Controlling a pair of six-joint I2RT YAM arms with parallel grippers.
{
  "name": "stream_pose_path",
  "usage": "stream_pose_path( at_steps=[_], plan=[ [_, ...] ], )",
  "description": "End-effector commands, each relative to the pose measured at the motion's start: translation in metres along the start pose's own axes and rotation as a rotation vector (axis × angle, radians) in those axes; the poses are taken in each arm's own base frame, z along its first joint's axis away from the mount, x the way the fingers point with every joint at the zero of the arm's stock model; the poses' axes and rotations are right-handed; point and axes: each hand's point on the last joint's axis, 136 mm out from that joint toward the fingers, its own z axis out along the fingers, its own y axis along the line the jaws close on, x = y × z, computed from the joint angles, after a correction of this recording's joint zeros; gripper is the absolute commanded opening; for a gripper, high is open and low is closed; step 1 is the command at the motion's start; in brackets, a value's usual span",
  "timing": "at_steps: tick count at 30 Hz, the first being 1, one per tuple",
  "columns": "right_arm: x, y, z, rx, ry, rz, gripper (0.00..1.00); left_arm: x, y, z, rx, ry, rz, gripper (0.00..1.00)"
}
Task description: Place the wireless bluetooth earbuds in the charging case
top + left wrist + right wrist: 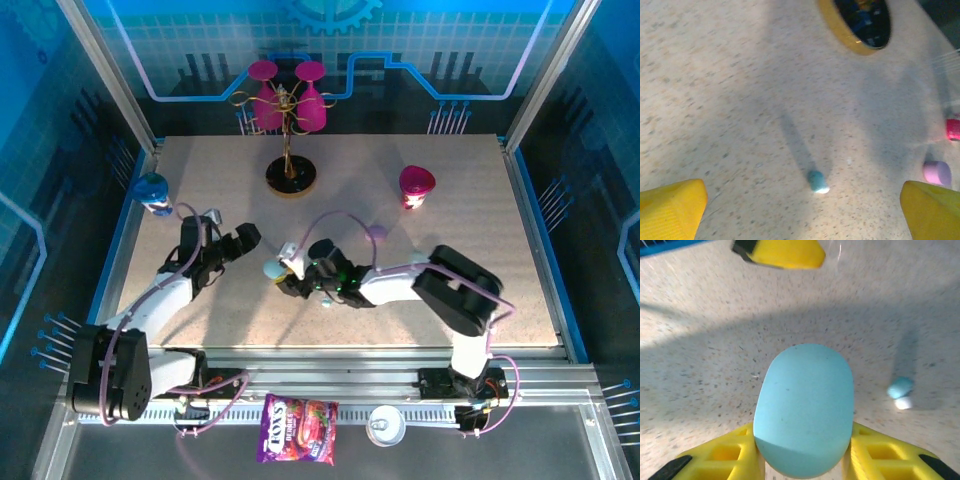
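One earbud (817, 181), on the table below spread left jaws

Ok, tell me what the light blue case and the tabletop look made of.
The light blue case looks like matte plastic: smooth, evenly coloured, no glare. The tabletop is beige and finely speckled, perhaps stone-look laminate; the material stays open.

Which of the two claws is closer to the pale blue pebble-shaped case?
Right. The right gripper is clamped on the blue case; the left gripper hangs open close beside it, not touching.
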Motion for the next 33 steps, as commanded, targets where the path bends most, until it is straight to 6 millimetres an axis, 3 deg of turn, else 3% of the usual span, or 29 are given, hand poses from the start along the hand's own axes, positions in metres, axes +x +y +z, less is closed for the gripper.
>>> stream_pose_path(
  at_steps=[1, 6, 10, 14, 19, 26, 27, 33],
  plan=[
    [-0.015, -0.008, -0.039, -0.049, -0.043, 0.027, 0.37, -0.014, -0.031, -0.008, 0.106, -0.099, 0.161, 0.99],
    [-0.024, -0.022, -0.095, -0.042, -0.043, 0.063, 0.36, -0.021, -0.072, -0.017, 0.223, -0.173, 0.341, 0.99],
    [-0.028, -0.026, -0.136, -0.059, -0.02, 0.097, 0.35, -0.006, -0.122, -0.026, 0.37, -0.176, 0.544, 0.99],
    [-0.04, -0.027, -0.179, -0.096, -0.047, 0.131, 0.33, 0.01, -0.162, -0.042, 0.553, -0.19, 0.636, 0.99],
    [-0.054, -0.019, -0.222, -0.145, -0.078, 0.123, 0.33, 0.031, -0.195, -0.068, 0.78, -0.16, 0.704, 0.99],
    [-0.063, -0.002, -0.249, -0.203, -0.066, 0.089, 0.33, 0.094, -0.23, -0.118, 1.186, -0.048, 0.943, 0.99],
    [-0.075, 0.0, -0.254, -0.206, -0.085, 0.069, 0.33, 0.102, -0.232, -0.124, 1.233, -0.037, 0.969, 0.99],
    [-0.091, 0.018, -0.263, -0.312, -0.126, 0.046, 0.31, 0.128, -0.248, -0.144, 1.387, 0.073, 0.989, 0.99]
  ],
)
